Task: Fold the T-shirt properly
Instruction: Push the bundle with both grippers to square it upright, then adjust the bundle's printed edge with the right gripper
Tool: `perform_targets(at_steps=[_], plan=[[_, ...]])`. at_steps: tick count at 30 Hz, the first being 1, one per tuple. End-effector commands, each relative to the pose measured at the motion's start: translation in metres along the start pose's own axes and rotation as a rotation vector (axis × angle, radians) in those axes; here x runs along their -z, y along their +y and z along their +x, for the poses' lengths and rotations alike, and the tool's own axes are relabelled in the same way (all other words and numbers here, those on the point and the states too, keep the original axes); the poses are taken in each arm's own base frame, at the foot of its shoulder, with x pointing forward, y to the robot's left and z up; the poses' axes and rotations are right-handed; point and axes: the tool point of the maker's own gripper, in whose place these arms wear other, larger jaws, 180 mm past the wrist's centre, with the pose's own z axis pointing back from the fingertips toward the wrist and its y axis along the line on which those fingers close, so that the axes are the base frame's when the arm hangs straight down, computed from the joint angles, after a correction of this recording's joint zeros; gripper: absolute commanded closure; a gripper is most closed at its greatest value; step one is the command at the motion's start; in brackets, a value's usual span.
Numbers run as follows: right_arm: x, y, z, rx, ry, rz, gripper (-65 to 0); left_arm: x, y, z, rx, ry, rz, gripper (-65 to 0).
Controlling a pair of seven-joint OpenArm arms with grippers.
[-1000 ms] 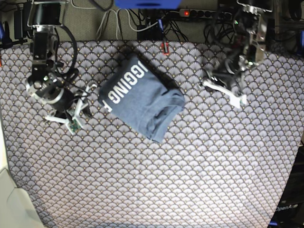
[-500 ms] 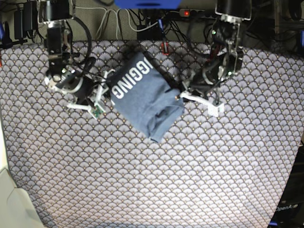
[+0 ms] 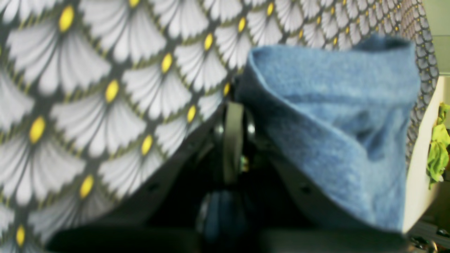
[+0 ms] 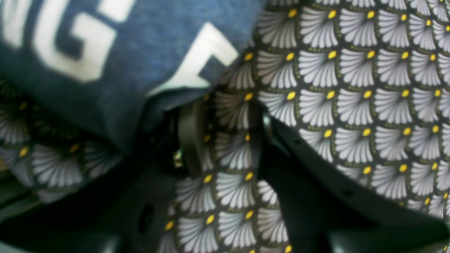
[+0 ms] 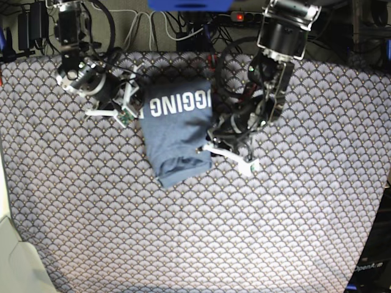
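Folded T-shirt [image 5: 176, 131] on tablecloth [image 5: 244, 232], lettering at far end; left gripper [image 5: 209, 148] closed at its right edge, right gripper [image 5: 135, 105] half-open, holding nothing, at left

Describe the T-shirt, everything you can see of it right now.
The T-shirt is heathered slate-blue knit, folded into a compact upright rectangle on the tablecloth. White block capitals reading "IGGING" run across its far end; the near end is plain, with a rumpled rolled hem bulging at the bottom. The left end effector sits shut at its right edge, where blue cloth drapes over one side of it. The right end effector, its jaws apart, is at the lettered corner; a grip there cannot be confirmed.
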Motion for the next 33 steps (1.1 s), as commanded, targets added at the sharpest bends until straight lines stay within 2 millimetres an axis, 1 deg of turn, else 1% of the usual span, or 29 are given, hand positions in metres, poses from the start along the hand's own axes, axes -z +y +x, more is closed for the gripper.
perform_targets(at_steps=[1, 4, 7, 9, 10, 12, 13, 14, 15, 16, 18, 20, 22, 24, 26, 27, 29, 31, 33], plan=[[-0.006, -0.001, 0.011, -0.005, -0.048, -0.008, -19.5, 0.002, -0.006, 0.012, 0.014, -0.03, -0.005, -0.1], [-0.01, 0.009, 0.003, 0.001, -0.033, 0.007, -14.2, 0.009, -0.01, 0.02, 0.024, -0.059, -0.003, -0.1], [-0.01, 0.012, -0.003, 0.007, -0.02, 0.014, -10.8, 0.013, -0.015, 0.029, 0.015, -0.086, -0.011, -0.1], [-0.011, 0.009, -0.006, 0.001, -0.013, 0.007, -9.2, 0.008, -0.022, 0.04, 0.022, -0.112, -0.03, -0.1], [-0.014, 0.003, -0.008, -0.005, -0.006, -0.007, -8.3, 0.004, -0.026, 0.046, 0.029, -0.129, -0.043, -0.1], [-0.019, -0.01, -0.011, 0.005, -0.004, -0.04, -6.4, -0.01, -0.023, 0.068, 0.062, -0.183, -0.049, -0.1], [-0.023, -0.019, -0.01, 0.01, -0.008, -0.065, -5.4, -0.018, -0.017, 0.073, 0.073, -0.199, -0.045, -0.1], [-0.027, -0.028, -0.009, 0.018, -0.014, -0.091, -4.3, -0.026, -0.009, 0.072, 0.078, -0.209, -0.038, -0.1], [-0.032, -0.037, -0.007, 0.021, -0.022, -0.12, -3.2, -0.038, 0.002, 0.081, 0.086, -0.239, -0.025, -0.1], [-0.037, -0.043, -0.003, 0.022, -0.034, -0.143, -2.3, -0.048, 0.01, 0.088, 0.092, -0.264, -0.015, -0.1], [-0.048, -0.056, 0.012, 0.022, -0.08, -0.195, -1.6, -0.07, 0.037, 0.091, 0.103, -0.29, 0.029, -0.1], [-0.055, -0.06, 0.03, 0.012, -0.128, -0.223, -1.6, -0.088, 0.063, 0.091, 0.107, -0.303, 0.079, -0.1], [-0.06, -0.057, 0.045, -0.003, -0.166, -0.23, -1.6, -0.104, 0.092, 0.082, 0.104, -0.295, 0.136, -0.1], [-0.058, -0.044, 0.064, -0.011, -0.214, -0.207, -1.6, -0.122, 0.118, 0.076, 0.094, -0.295, 0.194, -0.1], [-0.054, -0.03, 0.075, -0.006, -0.244, -0.176, -1.7, -0.138, 0.139, 0.07, 0.075, -0.299, 0.24, -0.1], [-0.05, -0.021, 0.082, 0.003, -0.264, -0.155, -1.7, -0.147, 0.147, 0.07, 0.067, -0.31, 0.259, -0.1], [-0.046, -0.007, 0.091, 0.029, -0.29, -0.126, -1.9, -0.162, 0.158, 0.069, 0.056, -0.327, 0.287, -0.1], [-0.041, 0.008, 0.1, 0.048, -0.312, -0.092, -1.9, -0.175, 0.162, 0.069, 0.053, -0.344, 0.301, -0.1], [-0.036, 0.024, 0.103, 0.054, -0.315, -0.051, -1.9, -0.182, 0.163, 0.066, 0.055, -0.348, 0.308, -0.1]])
